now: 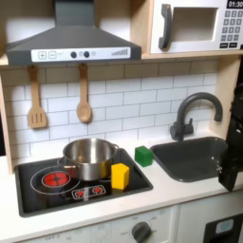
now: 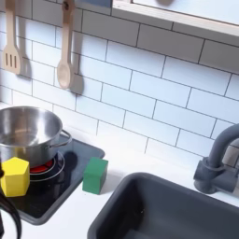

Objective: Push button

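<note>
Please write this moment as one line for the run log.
pot on stove | yellow block beside pot | green block between pot and sink | microwave keypad untouched

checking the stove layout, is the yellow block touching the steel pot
Cannot tell. In the first exterior view the yellow block sits right beside the pot with no clear gap; in the second exterior view it overlaps the pot's base, so contact is unclear.
</note>
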Robot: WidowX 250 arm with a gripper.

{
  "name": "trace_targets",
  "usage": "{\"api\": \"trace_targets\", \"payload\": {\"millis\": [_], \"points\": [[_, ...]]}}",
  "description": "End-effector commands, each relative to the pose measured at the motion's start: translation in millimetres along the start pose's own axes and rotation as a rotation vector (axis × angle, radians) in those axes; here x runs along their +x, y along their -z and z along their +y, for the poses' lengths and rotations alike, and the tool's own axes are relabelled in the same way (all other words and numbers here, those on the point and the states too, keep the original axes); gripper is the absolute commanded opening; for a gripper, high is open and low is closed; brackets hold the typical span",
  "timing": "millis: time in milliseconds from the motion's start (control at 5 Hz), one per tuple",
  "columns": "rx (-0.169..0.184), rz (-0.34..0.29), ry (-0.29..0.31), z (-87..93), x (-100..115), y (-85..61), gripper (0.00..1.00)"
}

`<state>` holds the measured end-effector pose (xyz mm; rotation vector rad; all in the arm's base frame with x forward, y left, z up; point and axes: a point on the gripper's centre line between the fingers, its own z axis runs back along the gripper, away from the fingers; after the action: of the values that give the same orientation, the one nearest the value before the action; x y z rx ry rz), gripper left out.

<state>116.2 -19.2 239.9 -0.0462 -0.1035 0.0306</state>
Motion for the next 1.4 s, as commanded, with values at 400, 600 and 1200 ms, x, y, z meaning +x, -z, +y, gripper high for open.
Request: {"api": "trace_targets", "payload": {"millis": [400, 600, 1200], "points": [[0.012, -0.004, -0.004, 5.1, 3, 2.0, 1.00], [0.013, 0.001, -0.032, 13.1, 7, 5.8, 1.00], [0.033, -0.026, -0.091, 34.9, 32, 11.3, 1.00]]}}
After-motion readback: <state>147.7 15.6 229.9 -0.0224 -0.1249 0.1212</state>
